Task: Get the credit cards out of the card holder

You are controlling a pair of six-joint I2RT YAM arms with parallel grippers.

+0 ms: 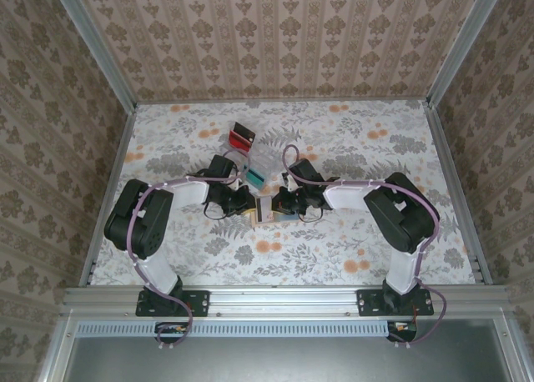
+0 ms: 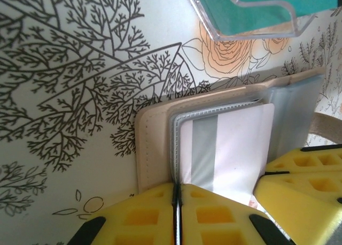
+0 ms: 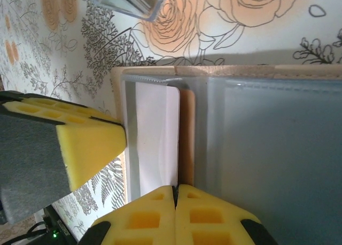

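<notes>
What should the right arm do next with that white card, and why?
Probably draw the right gripper straight back, sliding the white card out. Its jaws look closed on the card's near edge, the card sits among the blue-grey sleeves, and the left gripper pinches the card holder beside it, which should keep it from dragging along.

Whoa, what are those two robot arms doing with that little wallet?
They are trying to get cards out of the open tan card holder. The left hand is pinched shut on the holder's pocket edge, pinning it to the table. The right hand is shut at the edge of a white card, seemingly gripping it.
</notes>
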